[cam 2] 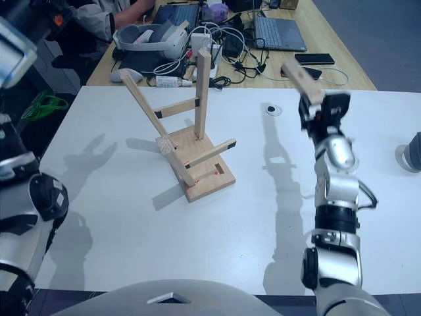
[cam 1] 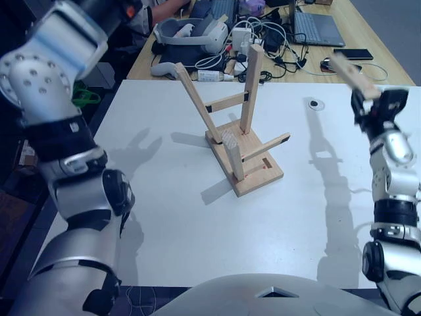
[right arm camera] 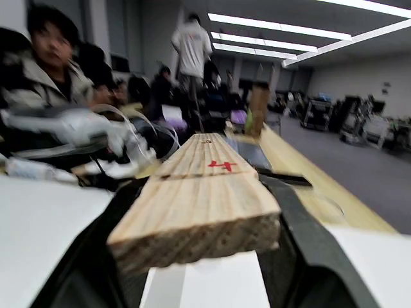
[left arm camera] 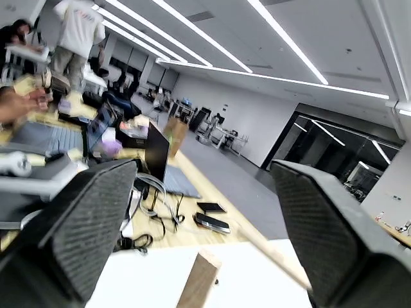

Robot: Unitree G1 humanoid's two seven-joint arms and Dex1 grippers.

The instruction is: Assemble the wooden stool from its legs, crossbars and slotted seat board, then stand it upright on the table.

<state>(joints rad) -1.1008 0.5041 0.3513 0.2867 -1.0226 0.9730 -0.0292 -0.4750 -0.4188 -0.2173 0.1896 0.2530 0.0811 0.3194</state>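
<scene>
White table (cam 1: 164, 217) bears the stool (cam 1: 253, 181) (inverted); right fingers (right arm camera: 314, 256) clamp a leg (right arm camera: 205, 192).

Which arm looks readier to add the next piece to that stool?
Right, probably: the right gripper clamps a wooden leg raised to the right of the half-built stool, while the left gripper is open and empty.

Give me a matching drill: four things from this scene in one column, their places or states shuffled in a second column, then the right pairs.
Things
1. seat board
2. loose leg
3. left gripper
4. phone

Places or states
A. open, holding nothing
B. on the wooden desk behind the table
C. flat on the white table, legs standing in it
D. clamped in the right gripper

Pairs: 1-C, 2-D, 3-A, 4-B
</scene>
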